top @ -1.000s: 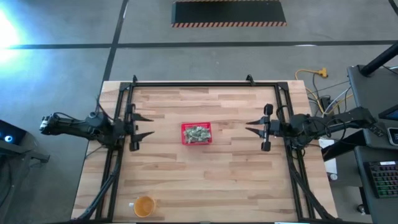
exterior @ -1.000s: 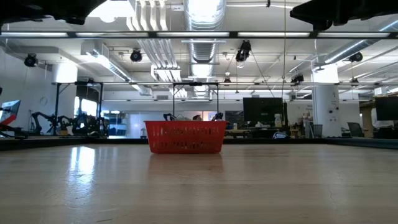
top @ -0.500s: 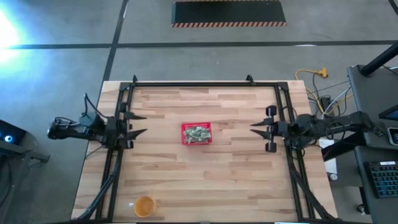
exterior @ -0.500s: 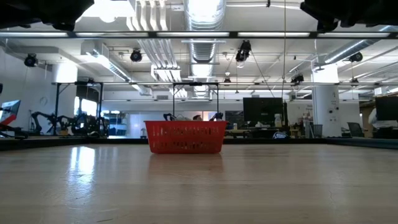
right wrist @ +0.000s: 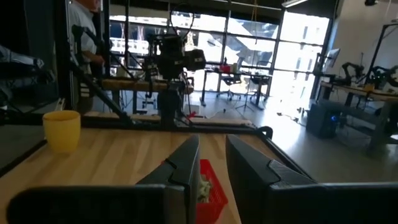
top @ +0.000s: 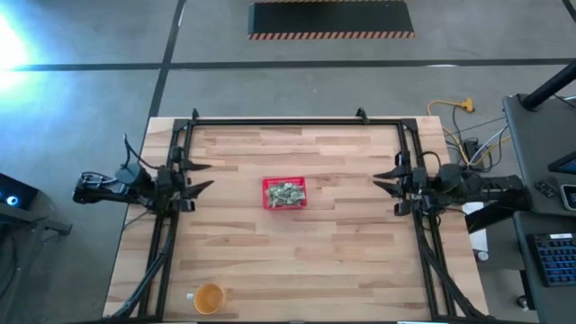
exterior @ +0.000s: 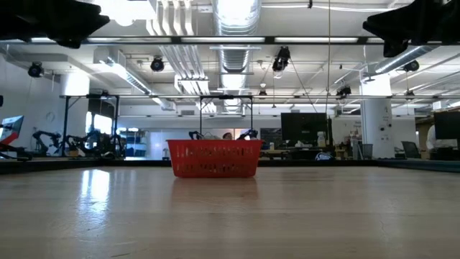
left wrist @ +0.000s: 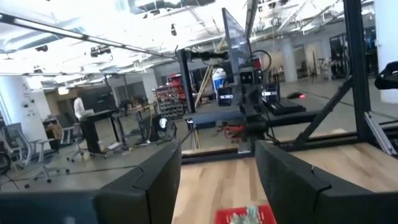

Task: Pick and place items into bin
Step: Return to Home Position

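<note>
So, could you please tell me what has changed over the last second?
Both arms drew back from the red basket toward their own sides of the table: the left gripper a little, the right gripper further. The left is part open, the right nearly shut, and both are empty; nothing was grasped or released. The basket, the packets in it and the orange cup stayed put.

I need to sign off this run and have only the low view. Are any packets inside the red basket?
Observer: Yes, the high view shows pale packets piled inside the red basket.
Operator: Are the tools holding anything?
Observer: No. The left tool, over the left side of the table, and the right tool, over its right side, are both empty, the left part open and the right nearly shut.
Operator: Anything else on the table?
Observer: An orange cup stands near a corner on the left arm's side, apart from the basket.
</note>
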You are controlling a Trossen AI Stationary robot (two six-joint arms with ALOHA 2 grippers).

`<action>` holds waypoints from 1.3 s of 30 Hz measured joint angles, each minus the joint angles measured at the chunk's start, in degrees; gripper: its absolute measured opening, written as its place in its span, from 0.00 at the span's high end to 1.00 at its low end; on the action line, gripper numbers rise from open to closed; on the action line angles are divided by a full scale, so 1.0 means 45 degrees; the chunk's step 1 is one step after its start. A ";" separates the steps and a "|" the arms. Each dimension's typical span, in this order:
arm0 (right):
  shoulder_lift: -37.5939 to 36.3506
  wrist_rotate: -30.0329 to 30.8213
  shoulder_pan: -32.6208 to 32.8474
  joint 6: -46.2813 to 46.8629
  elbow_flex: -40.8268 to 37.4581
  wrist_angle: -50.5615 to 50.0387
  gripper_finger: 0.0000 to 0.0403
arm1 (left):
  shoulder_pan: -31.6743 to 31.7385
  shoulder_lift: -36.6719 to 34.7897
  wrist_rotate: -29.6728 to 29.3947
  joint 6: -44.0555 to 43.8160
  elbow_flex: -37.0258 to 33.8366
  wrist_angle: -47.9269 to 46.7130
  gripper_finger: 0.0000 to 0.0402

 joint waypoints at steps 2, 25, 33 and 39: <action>-0.0438 -0.0042 0.0000 -0.0010 -0.0111 -0.0231 0.83 | 0.0000 0.0000 0.0000 0.0000 -0.0095 -0.0002 0.53; -0.1415 0.0074 -0.0262 -0.0087 -0.2421 0.1529 0.83 | 0.0024 -0.0015 -0.0604 -0.0591 -0.1698 0.1099 0.53; -0.1397 0.0041 -0.0258 0.0211 -0.2775 0.1364 0.83 | 0.0024 -0.0015 -0.0622 -0.0988 -0.2384 0.1457 0.53; -0.1401 0.0030 -0.0257 0.0138 -0.2775 0.1507 0.83 | 0.0053 0.0041 -0.0655 -0.1270 -0.2757 0.1932 0.53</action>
